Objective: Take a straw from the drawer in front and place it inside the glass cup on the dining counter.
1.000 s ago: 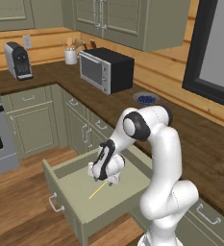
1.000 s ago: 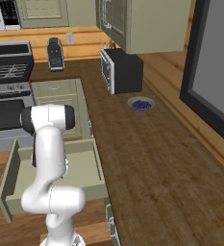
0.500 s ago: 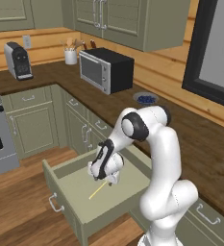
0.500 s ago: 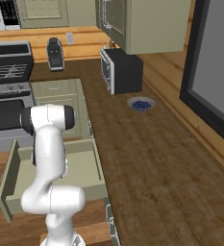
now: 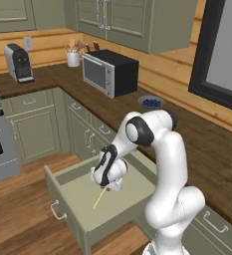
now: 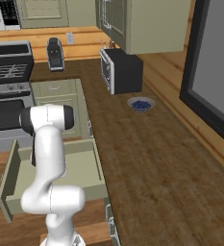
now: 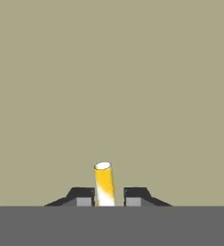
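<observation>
while the gripper (image 5: 106, 187) sits low in the open drawer (image 5: 82, 194) with its 2 fingers (image 7: 84, 197) either side of the straw (image 5: 99, 198), not visibly clamped, we're at the grasp step, so next needs a squeeze, then a straight lift.

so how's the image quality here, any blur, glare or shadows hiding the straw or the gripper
Left base view: soft and slightly blurry, even light, no glare; the straw reads as a thin pale line on the drawer floor under the gripper. Right base view: same softness; the arm blocks much of the drawer. Hand view: flat, shadowless drawer bottom; the straw end is sharp between the finger tips.
</observation>
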### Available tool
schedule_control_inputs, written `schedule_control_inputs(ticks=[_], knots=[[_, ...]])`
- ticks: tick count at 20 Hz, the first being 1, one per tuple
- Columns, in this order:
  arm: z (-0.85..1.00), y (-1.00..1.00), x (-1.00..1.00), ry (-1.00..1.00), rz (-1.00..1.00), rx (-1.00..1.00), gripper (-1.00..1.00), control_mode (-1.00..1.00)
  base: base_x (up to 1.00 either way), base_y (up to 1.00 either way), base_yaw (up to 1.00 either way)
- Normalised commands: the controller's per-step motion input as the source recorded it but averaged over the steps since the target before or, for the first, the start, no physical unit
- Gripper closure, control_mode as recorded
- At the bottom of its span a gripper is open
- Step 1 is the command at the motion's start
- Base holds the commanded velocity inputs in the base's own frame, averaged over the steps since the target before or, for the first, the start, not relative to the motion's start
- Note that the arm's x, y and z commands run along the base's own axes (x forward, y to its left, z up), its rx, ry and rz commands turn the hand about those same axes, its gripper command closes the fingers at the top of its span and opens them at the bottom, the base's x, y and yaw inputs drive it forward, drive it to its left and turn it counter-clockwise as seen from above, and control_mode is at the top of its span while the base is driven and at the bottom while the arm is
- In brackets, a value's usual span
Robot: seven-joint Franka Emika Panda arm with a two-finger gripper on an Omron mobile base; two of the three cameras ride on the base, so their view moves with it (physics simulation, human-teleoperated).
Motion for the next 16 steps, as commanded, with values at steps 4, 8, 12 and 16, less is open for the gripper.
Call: schedule_control_inputs(ticks=[4, 8, 12, 16], knots=[[0.0, 0.0, -0.03, 0.0, -0.06, 0.0, 1.0, -1.0, 0.0, 0.0, 0.0], [0.03, 0.0, -0.03, 0.0, -0.05, 0.0, 1.0, -1.0, 0.0, 0.0, 0.0], [0.83, -0.1, -0.3, -0.11, 0.0, 0.0, 1.0, -1.0, 0.0, 0.0, 0.0], [1.0, -0.38, -0.29, -0.14, 0.0, 0.0, 1.0, -1.0, 0.0, 0.0, 0.0]])
